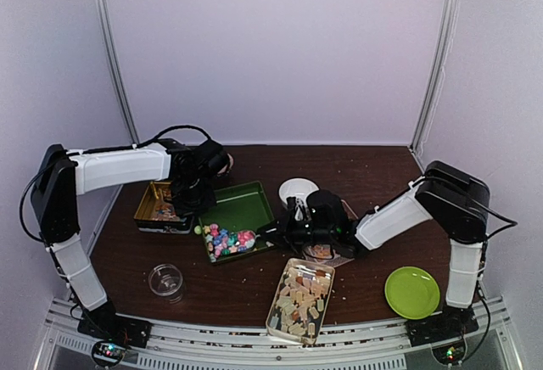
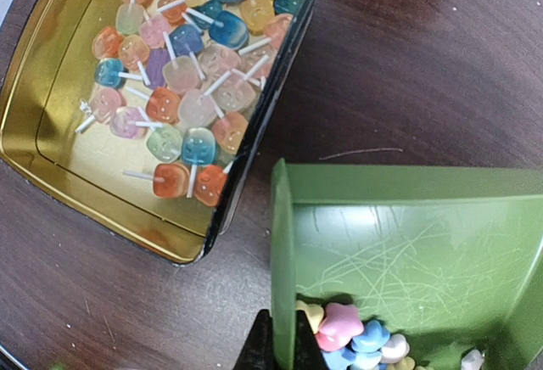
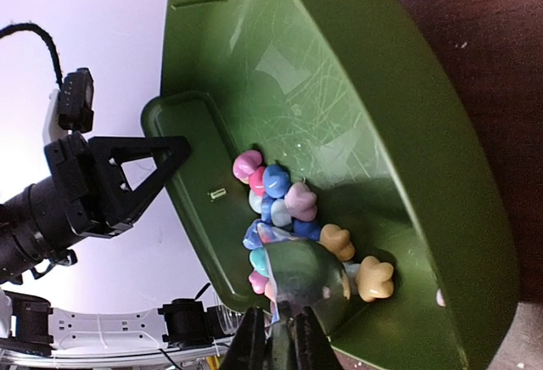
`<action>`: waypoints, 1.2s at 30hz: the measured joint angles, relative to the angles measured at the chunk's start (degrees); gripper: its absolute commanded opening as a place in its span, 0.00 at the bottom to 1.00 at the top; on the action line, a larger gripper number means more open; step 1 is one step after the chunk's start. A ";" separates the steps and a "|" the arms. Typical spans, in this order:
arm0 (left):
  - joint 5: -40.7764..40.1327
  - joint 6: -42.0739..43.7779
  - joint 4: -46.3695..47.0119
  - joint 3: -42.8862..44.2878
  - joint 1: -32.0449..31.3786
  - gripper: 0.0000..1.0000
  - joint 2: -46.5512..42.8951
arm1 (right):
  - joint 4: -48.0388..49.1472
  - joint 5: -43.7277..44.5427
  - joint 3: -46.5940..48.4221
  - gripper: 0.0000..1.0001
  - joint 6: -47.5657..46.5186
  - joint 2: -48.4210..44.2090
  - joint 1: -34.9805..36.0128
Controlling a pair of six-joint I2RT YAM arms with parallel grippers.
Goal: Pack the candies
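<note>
Top external view: both arms meet over a green tray (image 1: 246,200) at mid-table. The left gripper (image 1: 195,203) pinches the tray's left wall, its fingers narrowed tight on it in the left wrist view. The right gripper (image 1: 286,226) holds a clear plastic scoop in the tray. Pastel star-shaped candies (image 1: 225,238) lie heaped in the tray's near corner. Beige candies (image 1: 301,298) fill a clear tray (image 1: 329,289) near the front edge. A gold tin (image 1: 146,209) of lollipops (image 2: 182,73) sits just left of the green tray.
</note>
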 measured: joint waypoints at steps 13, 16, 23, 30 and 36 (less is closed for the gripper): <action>1.20 0.04 0.22 0.11 1.07 0.00 0.92 | 14.47 0.04 -4.28 0.00 4.90 0.00 -1.90; 2.01 0.09 0.24 0.39 1.66 0.00 1.22 | 17.53 0.04 -4.92 0.00 5.75 0.00 -2.38; 4.61 0.96 0.24 1.14 3.82 0.00 3.02 | 20.48 0.15 -6.60 0.00 5.77 -0.13 -3.54; 7.37 3.76 -0.85 4.70 5.49 0.00 7.08 | 21.75 0.28 -9.64 0.00 5.68 -1.95 -3.96; 9.73 6.29 -0.98 7.17 7.15 0.15 10.56 | 21.94 0.26 -10.34 0.00 5.16 -3.17 -4.04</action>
